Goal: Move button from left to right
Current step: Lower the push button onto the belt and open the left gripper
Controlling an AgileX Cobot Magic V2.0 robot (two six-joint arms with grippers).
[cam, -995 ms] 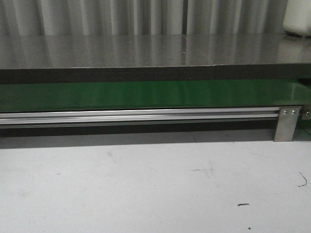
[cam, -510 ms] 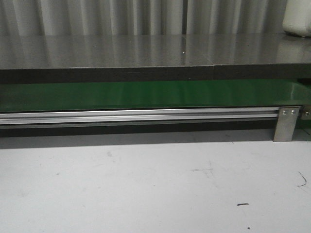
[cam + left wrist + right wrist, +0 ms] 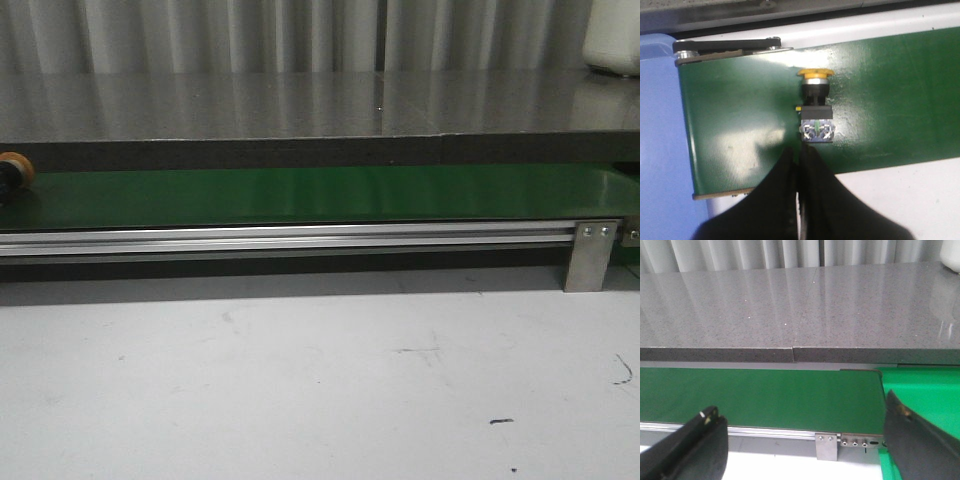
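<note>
The button lies on its side on the green conveyor belt, its orange-yellow cap pointing away from my left gripper. That gripper is shut and empty, its tips just short of the button's terminal end. In the front view the button shows at the far left edge of the belt, partly cut off. My right gripper is open and empty, its fingers spread wide above the belt's right end. Neither gripper shows in the front view.
A grey stone shelf overhangs the belt's far side. An aluminium rail with a bracket runs along the belt's front. A second green belt begins at the right. A blue surface lies beyond the belt's left end.
The button has come into the front view at the far left of the belt; it was not visible in the two earlier frames.
</note>
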